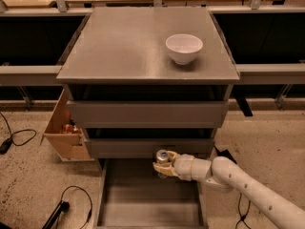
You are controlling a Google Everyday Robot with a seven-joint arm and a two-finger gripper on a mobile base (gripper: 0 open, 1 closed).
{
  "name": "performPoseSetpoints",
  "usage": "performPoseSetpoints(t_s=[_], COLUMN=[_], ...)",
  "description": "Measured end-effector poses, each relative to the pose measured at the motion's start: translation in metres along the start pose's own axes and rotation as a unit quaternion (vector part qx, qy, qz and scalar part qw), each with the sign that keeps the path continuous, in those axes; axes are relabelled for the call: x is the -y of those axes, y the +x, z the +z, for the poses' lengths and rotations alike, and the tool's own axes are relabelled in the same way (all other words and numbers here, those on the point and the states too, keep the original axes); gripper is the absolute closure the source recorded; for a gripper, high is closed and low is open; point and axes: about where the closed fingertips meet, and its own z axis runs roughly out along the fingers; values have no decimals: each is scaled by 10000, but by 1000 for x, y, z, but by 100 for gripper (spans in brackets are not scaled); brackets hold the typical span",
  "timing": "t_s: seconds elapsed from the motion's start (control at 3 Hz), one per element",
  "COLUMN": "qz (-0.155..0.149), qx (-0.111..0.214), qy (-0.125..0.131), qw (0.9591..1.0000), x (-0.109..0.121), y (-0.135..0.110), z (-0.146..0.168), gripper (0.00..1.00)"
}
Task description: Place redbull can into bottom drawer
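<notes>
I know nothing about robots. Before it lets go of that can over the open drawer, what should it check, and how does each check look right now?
1. Slim silvery metal drink can held by the gripper, jaws closed on it: ok.
2. Lowest grey metal drawer pulled open: ok.
3. Gripper and can over the drawer's back end, not outside its sides: ok.
4. Can upright, top facing up: ok.
5. Can low enough above the drawer floor to release: cannot tell.
6. Gap between the gripper and the middle grey drawer just behind it: cannot tell.
</notes>
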Motion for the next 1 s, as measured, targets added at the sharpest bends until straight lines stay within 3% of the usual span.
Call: performPoseSetpoints(t_s=[0.67, 1.0], qz=[282, 323], qx=[-55, -157], qy=[-293, -299], qw=[9992, 9989], x=[1, 8], y=[118, 174], z=[70, 97], gripper=[100, 100])
